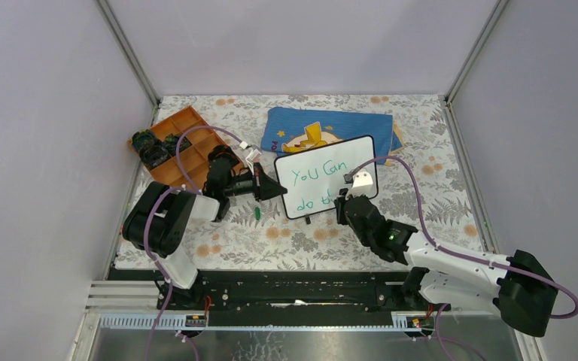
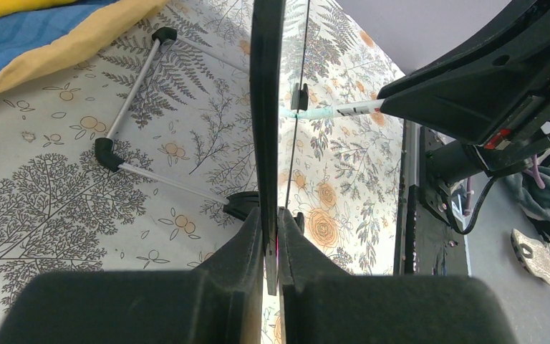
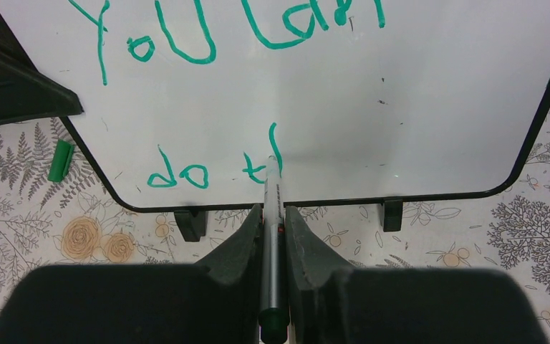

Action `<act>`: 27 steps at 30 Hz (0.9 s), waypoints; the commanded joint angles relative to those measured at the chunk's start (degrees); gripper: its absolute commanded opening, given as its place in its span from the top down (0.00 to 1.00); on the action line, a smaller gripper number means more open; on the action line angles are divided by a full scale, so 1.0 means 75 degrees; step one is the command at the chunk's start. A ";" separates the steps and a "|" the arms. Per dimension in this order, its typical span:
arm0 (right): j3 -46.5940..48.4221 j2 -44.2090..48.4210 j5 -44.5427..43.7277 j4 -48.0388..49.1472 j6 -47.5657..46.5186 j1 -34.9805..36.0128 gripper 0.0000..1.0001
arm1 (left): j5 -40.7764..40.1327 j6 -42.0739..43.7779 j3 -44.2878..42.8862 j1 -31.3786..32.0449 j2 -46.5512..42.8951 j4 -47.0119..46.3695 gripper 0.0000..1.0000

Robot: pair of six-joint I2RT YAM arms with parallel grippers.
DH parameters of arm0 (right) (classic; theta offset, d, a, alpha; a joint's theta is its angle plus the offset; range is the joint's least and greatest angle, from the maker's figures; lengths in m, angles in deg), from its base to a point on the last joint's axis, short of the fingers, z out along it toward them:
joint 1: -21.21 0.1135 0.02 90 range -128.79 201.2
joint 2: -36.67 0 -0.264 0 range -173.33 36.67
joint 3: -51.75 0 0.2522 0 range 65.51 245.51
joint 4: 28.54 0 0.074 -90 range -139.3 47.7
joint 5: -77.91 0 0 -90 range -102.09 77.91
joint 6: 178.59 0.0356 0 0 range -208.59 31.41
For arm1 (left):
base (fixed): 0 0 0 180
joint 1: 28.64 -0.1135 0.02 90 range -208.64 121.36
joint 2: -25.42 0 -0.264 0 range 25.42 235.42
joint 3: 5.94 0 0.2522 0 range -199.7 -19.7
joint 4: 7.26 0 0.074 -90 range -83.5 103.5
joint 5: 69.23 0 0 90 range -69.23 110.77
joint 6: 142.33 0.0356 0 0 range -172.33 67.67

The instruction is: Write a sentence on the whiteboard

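Observation:
The whiteboard (image 1: 327, 177) stands tilted on its black feet at mid table, its face toward the right arm. Green writing (image 3: 186, 43) reads "You Can" above "do t" plus one upright stroke. My left gripper (image 1: 278, 188) is shut on the whiteboard's left edge (image 2: 266, 107), seen edge-on in the left wrist view. My right gripper (image 3: 273, 218) is shut on a grey marker (image 3: 271, 236), whose tip touches the board at the bottom of that stroke. The marker (image 2: 336, 111) also shows in the left wrist view, meeting the board's face.
A blue cloth with a yellow cartoon figure (image 1: 312, 128) lies behind the board. An orange compartment tray (image 1: 181, 143) with small dark parts sits at the back left. A green marker cap (image 1: 258, 213) lies on the floral mat near the left gripper. The board's wire stand (image 2: 125, 122) rests behind it.

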 commanded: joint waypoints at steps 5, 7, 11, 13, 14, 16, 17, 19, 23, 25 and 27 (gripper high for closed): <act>0.0256 -0.0027 -0.0494 0.0170 -0.0155 -0.0064 1.00 | 0.0005 0.0500 0.0097 0.0230 0.0116 0.0987 1.00; 0.0241 0.0020 -0.0565 0.0116 -0.0144 -0.0069 1.00 | 0.0002 0.0501 0.0097 0.0230 0.0112 0.0982 1.00; 0.0227 0.0115 -0.0647 0.0017 -0.0132 -0.0119 1.00 | -0.0004 0.0501 0.0097 0.0230 0.0110 0.0995 1.00; 0.0225 0.0140 -0.0669 -0.0032 -0.0112 -0.0126 1.00 | 0.0002 0.0501 0.0097 0.0230 0.0098 0.1001 1.00; 0.0216 0.0151 -0.0682 -0.0057 -0.0100 -0.0133 1.00 | 0.0001 0.0501 0.0097 0.0230 0.0099 0.0995 1.00; 0.0203 0.0165 -0.0722 -0.0111 -0.0061 -0.0142 1.00 | -0.0003 0.0501 0.0097 0.0230 0.0100 0.1008 1.00; 0.0183 0.0165 -0.0743 -0.0149 -0.0044 -0.0150 1.00 | -0.0006 0.0511 0.0097 0.0227 0.0081 0.1012 1.00; 0.0168 0.0186 -0.0723 -0.0171 -0.0022 -0.0158 1.00 | -0.0018 0.0513 0.0097 0.0230 0.0082 0.1004 1.00; 0.0143 0.0222 -0.0700 -0.0206 -0.0012 -0.0154 1.00 | -0.0009 0.0513 0.0094 0.0227 0.0076 0.1012 1.00; 0.0129 0.0228 -0.0621 -0.0194 -0.0044 -0.0151 1.00 | -0.0012 0.0513 0.0100 0.0229 0.0076 0.1010 1.00; 0.0131 0.0183 -0.0534 -0.0211 -0.0080 -0.0151 1.00 | -0.0010 0.0513 0.0095 0.0227 0.0091 0.1017 1.00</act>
